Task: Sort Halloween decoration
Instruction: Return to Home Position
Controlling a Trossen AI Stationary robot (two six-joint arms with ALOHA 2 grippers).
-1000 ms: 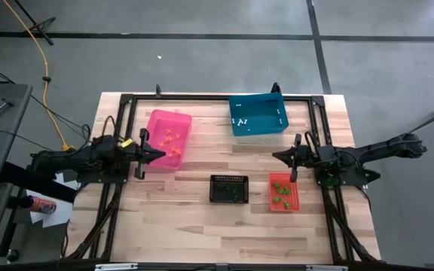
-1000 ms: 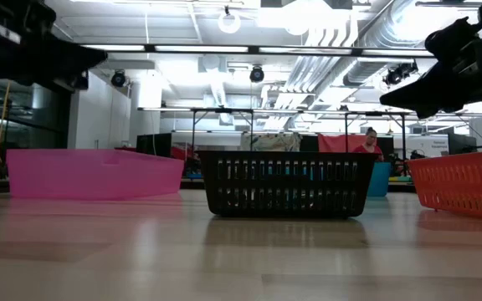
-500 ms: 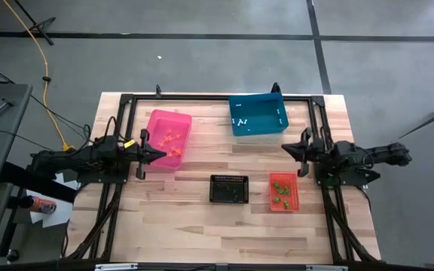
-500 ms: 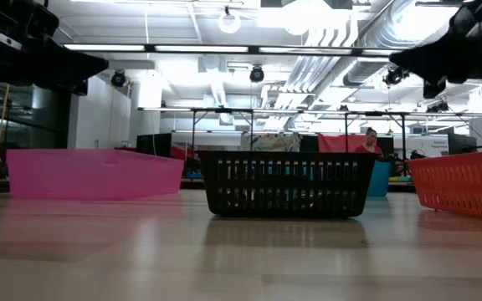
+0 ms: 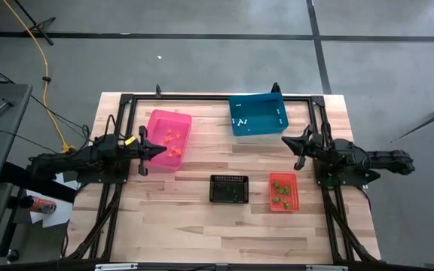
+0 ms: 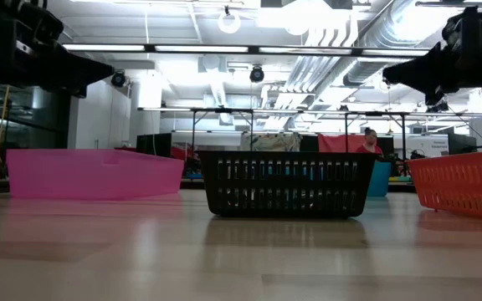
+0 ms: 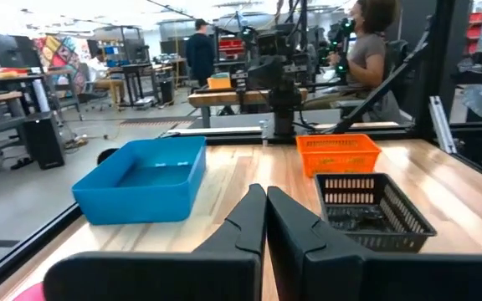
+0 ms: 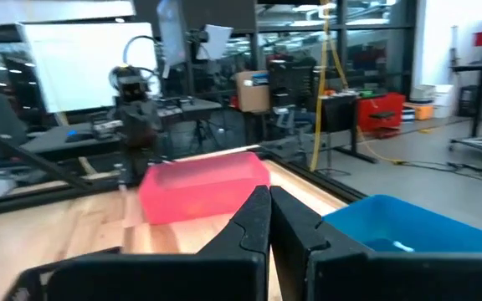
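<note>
Halloween decoration sits in three bins around the black basket on your table. Blue bin: behind the basket, toward the right arm. Pink bin: behind the basket, toward the left arm. Red bin: just beside the basket, right-arm side. Your left gripper hovers behind-left of the basket, right gripper behind-right; both have fingers pressed together, nothing held. White trinkets in blue, orange trinkets in pink, green trinkets in red.
</note>
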